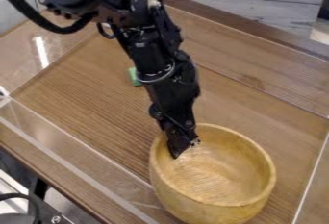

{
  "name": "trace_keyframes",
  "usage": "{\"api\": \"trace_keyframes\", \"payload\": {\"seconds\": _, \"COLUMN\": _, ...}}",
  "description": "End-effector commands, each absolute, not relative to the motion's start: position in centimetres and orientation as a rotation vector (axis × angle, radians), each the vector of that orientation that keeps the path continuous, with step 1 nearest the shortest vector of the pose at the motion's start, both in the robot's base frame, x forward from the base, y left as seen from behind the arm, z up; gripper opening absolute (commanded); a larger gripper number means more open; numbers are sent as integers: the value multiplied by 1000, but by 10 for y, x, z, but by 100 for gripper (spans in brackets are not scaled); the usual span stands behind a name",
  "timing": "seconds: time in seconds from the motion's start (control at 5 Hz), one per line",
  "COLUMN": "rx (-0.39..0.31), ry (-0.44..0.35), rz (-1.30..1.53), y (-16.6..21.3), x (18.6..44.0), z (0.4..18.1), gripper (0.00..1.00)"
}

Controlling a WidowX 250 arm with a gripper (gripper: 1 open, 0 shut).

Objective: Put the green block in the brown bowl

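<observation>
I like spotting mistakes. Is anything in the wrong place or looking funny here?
One thing looks off: the end effector is down in the brown bowl, but the green block lies on the table, half hidden behind the arm. The block belongs in the bowl. Nothing looks spilled or broken.

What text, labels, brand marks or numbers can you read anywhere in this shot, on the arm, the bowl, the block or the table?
None can be read.
Arm: black, no legible marking; any print is too small or blurred.
Brown bowl: bare wood grain, no label.
Green block: mostly hidden behind the arm, no text visible.
Table: plain wood pattern, no signs.
</observation>
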State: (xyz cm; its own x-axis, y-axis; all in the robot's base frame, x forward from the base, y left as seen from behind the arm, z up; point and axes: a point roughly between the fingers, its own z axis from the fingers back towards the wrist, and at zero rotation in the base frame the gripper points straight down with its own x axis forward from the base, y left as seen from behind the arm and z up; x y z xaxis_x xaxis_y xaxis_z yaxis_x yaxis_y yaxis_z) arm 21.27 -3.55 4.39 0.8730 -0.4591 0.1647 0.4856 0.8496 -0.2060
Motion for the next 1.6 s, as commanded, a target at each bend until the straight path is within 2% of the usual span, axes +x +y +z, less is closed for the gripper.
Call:
{"api": "trace_keyframes", "payload": {"seconds": 0.0, "rx": -259, "ry": -105, "rz": -492, "y": -37, "x": 211, "z": 50, "gripper": 0}}
{"api": "trace_keyframes", "payload": {"seconds": 0.6, "rx": -301, "ry": -60, "rz": -418, "y": -35, "x": 203, "z": 66, "gripper": 0}}
{"api": "trace_keyframes", "payload": {"seconds": 1.4, "rx": -336, "ry": -44, "rz": -346, "y": -30, "x": 202, "z": 91, "gripper": 0}}
